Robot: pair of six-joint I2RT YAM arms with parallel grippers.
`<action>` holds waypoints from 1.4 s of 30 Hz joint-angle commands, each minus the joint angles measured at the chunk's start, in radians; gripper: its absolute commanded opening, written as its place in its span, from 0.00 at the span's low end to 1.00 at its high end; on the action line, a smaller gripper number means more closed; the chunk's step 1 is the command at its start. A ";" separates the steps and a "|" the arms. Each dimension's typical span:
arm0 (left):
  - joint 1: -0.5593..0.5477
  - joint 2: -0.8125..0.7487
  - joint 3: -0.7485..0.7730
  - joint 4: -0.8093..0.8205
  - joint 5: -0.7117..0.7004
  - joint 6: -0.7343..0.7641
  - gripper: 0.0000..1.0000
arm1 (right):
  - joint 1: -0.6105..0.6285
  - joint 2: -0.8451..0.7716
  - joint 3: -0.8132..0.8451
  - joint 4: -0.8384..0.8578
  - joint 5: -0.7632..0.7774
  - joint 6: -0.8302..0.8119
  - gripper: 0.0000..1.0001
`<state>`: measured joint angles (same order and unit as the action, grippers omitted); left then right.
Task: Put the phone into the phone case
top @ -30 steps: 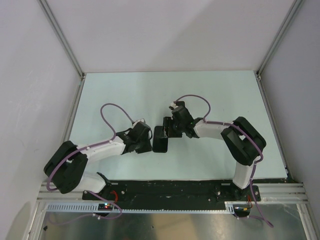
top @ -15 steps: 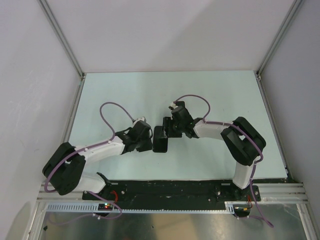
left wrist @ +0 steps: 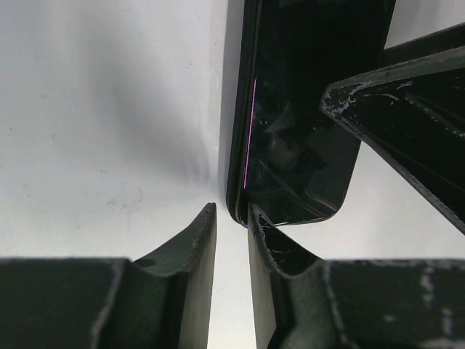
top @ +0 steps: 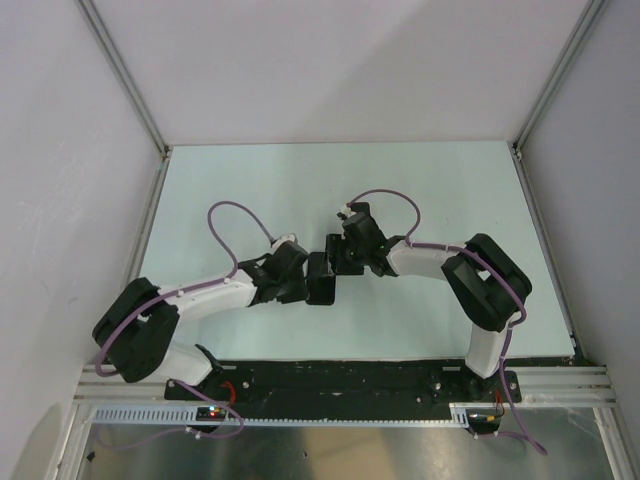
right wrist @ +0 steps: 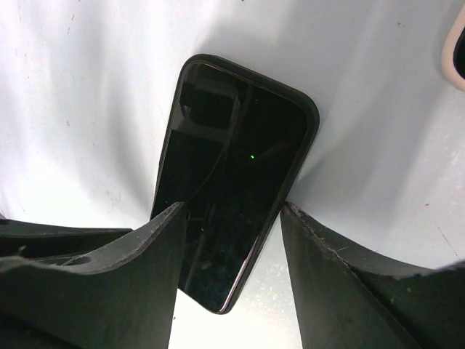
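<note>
Where the two arms meet over the pale table point(top: 250, 190) in the top external view, a dark phone point(top: 322, 280) lies between their heads, its long axis running roughly away from the bases. The left gripper point(top: 303, 285) comes at its near left side and the right gripper point(top: 338, 262) reaches over its far end from the right. Both arms are bent at the elbow, with purple cables arching above them. Seen from the left wrist, the left fingers point(left wrist: 189, 247) are drawn nearly together, and only a thin strip of table shows between them. The phone's rounded corner sits right at their tips, with a thin purple glint running along its side edge. Whether they pinch that edge cannot be told. A scuffed black finger of the right gripper point(left wrist: 407, 123) crosses the upper right of this view, over the phone's glass. Seen from the right wrist, the phone runs lengthwise between the right fingers point(right wrist: 145, 254). One finger lies against each long side near the lower half, so this gripper is clamped across the phone's width. The glossy screen mirrors the gripper and shows a small green dot. A slightly raised dark rim runs round the phone's outline, and it cannot be told whether that rim is the phone case.
</note>
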<state>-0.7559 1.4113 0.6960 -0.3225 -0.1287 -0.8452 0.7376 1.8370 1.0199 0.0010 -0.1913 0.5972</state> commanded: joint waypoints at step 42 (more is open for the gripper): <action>-0.101 0.143 -0.097 -0.102 -0.119 -0.041 0.01 | 0.053 0.017 -0.011 -0.141 0.072 -0.041 0.61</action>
<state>-0.8383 1.4345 0.6552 -0.2504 -0.2531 -0.8986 0.7586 1.8359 1.0256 -0.0097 -0.1478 0.5816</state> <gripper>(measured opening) 0.023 0.600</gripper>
